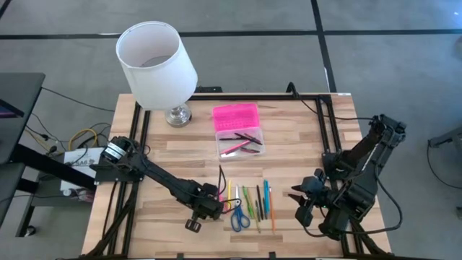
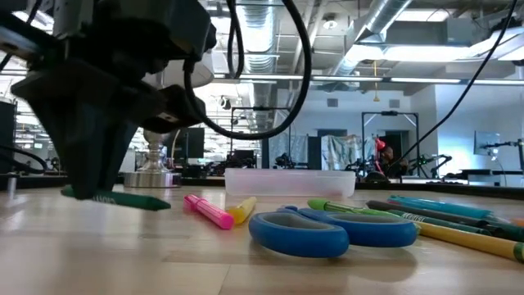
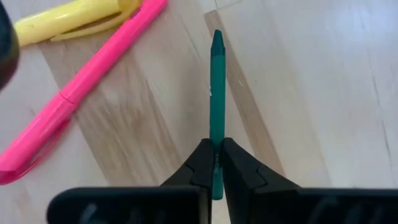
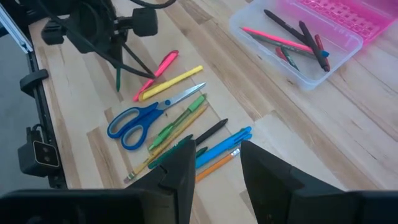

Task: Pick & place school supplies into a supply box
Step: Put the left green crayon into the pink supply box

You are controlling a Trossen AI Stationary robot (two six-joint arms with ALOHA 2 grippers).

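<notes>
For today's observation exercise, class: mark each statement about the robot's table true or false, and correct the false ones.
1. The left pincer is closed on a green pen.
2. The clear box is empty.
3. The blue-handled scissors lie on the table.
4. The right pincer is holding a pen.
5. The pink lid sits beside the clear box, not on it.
1. True. The left pincer is shut on the green pen.
2. False. The clear box already holds several pens.
3. True. The scissors lie among the loose pens on the table.
4. False. The right pincer is open and holds nothing, above the loose pens.
5. True. The pink lid lies next to the box, which stands open.
</notes>
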